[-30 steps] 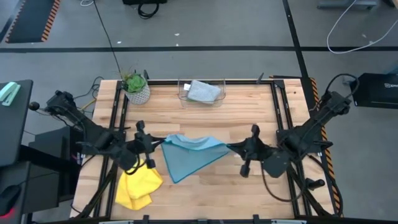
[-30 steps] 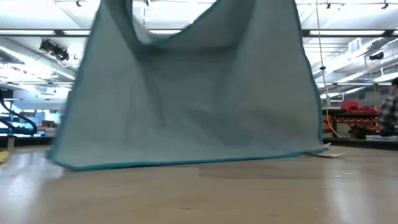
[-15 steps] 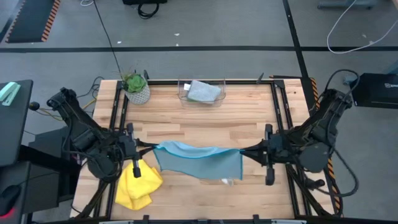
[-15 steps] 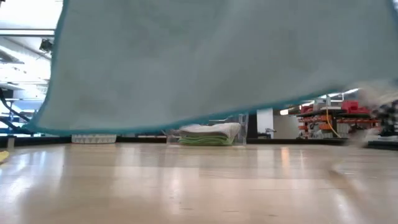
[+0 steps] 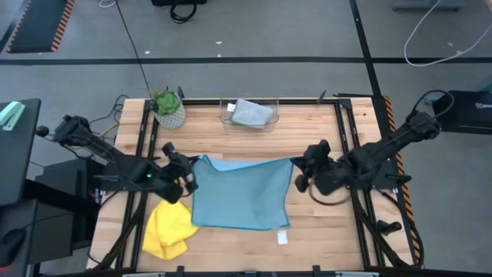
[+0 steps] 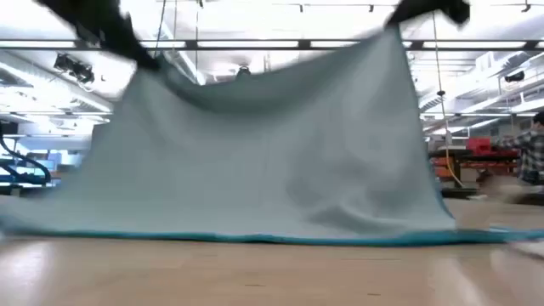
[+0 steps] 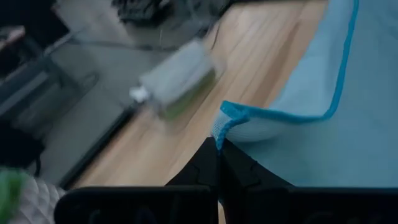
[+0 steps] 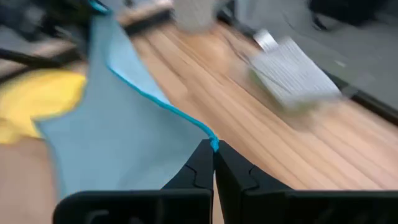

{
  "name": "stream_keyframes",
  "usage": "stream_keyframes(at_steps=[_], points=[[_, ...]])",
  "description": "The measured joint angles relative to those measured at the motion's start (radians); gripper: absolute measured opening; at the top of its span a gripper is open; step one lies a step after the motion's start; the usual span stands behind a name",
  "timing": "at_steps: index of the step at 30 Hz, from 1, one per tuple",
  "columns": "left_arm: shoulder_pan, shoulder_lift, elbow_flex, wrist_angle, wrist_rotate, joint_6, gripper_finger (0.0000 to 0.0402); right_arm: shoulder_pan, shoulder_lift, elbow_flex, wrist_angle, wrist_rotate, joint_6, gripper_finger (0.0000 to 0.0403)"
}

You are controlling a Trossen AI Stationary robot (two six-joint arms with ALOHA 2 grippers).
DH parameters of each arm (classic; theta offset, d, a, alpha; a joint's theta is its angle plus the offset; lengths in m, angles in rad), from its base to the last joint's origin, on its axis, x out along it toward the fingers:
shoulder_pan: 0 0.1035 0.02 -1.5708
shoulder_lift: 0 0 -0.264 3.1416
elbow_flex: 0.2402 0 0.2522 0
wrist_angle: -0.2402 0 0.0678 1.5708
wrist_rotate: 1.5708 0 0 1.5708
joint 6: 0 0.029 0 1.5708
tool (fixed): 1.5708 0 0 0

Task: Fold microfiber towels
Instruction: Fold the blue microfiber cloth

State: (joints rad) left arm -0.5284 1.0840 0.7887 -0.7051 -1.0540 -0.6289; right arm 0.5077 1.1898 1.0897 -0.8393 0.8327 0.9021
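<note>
A light blue towel (image 5: 240, 196) is spread across the middle of the table. Its near edge (image 6: 255, 239) lies on the wood and its far edge is raised. My left gripper (image 5: 191, 168) is shut on the far left corner. My right gripper (image 5: 297, 172) is shut on the far right corner. A crumpled yellow towel (image 5: 169, 229) lies on the table by the blue towel's near left corner. A folded grey towel (image 5: 250, 112) rests in the clear bin (image 5: 227, 117) at the far edge. My left gripper pinches the blue towel's far left corner (image 7: 221, 119) between its two fingertips (image 7: 211, 163), slanting down from the table's left. The corner stands up off the wood. My right gripper pinches the far right corner (image 8: 213, 144) between its fingertips (image 8: 202, 163), slanting down from the table's right. The far edge (image 6: 272, 81) sags a little between the two holds while the near part lies on the table.
A potted plant (image 5: 167, 108) stands at the far left corner. A small white tag (image 5: 282, 237) lies at the blue towel's near right corner. Bare wood (image 5: 323, 231) shows to the near right and between towel and bin.
Both grippers first drew apart, pulling the hanging, bunched blue towel out wide and clear of the table. Then they went toward the far edge and down. The towel now slopes from the held far corners to its near edge, which has come to lie on the wood.
</note>
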Motion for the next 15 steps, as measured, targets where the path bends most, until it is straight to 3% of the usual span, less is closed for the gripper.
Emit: stream_keyframes(at_steps=[7,15], points=[[0.139,0.001,-0.237,0.246,0.036,-0.014,0.0007,-0.135,-0.028,-0.24,0.117,-0.055,0.017,0.0009],[0.284,0.002,-0.381,0.42,0.098,0.064,0.0039,-0.273,-0.026,-0.374,0.265,-0.102,-0.098,0.0009]])
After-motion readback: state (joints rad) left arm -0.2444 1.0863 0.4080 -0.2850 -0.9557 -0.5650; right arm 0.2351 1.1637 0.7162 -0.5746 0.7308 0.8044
